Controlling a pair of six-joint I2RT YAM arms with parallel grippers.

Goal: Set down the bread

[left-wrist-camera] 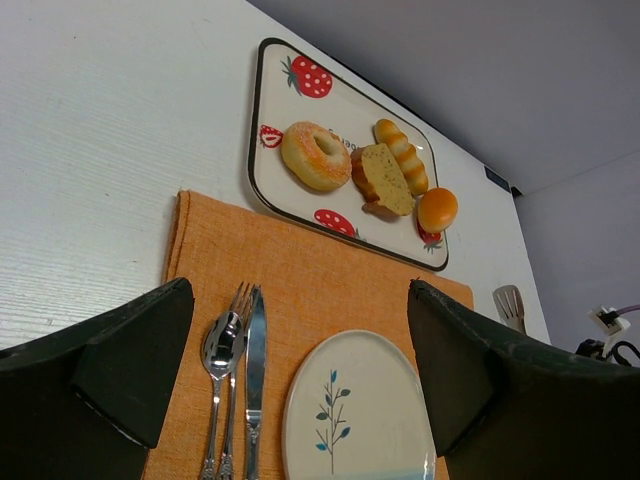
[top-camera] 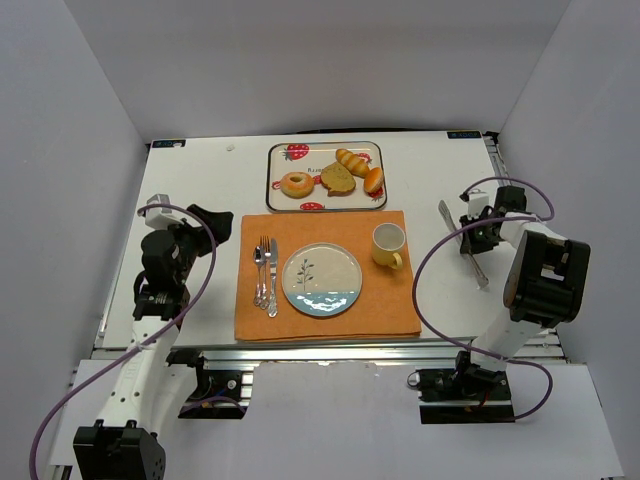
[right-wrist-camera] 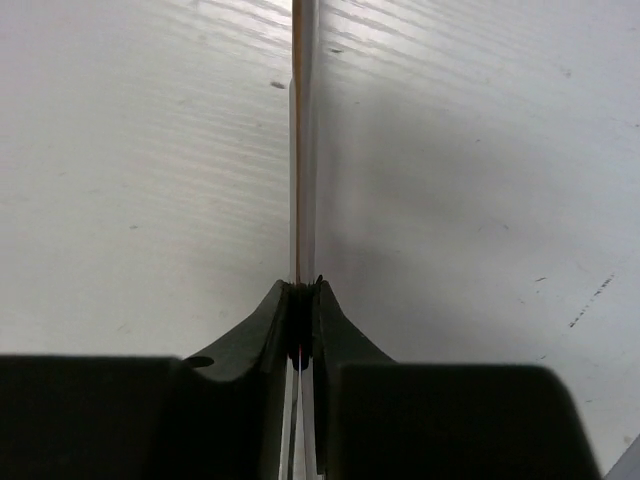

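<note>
Two arms stood at the near edge of the worktop (top-camera: 200,170). The left pincer (left-wrist-camera: 300,295) hung spread wide and empty above the bare worktop just left of the one orange placemat (top-camera: 390,300). The right pincer (right-wrist-camera: 302,295), well off to the mat's right, was pressed together on the thin handle of one metal serving tool (right-wrist-camera: 304,120), seen edge-on from the wrist. On the mat lay one spoon (top-camera: 258,262), one fork (top-camera: 265,250) and one knife (top-camera: 272,280) side by side, then one plate (top-camera: 340,265), bare of food, and one yellow mug (top-camera: 388,243). Farthest back, one strawberry-printed tray (top-camera: 320,155) held four baked pieces: the bread (top-camera: 296,184), a pale-topped ring at its left end, one toast slice (top-camera: 338,179) just beside it, one ridged roll (top-camera: 351,161) and one small round bun (top-camera: 373,180). The step in hand looked like taking up the tool, the bread not yet touched. The next move probably called for carrying the tool to the tray and catching the ring without nudging the toast, then most likely on to the plate.
</note>
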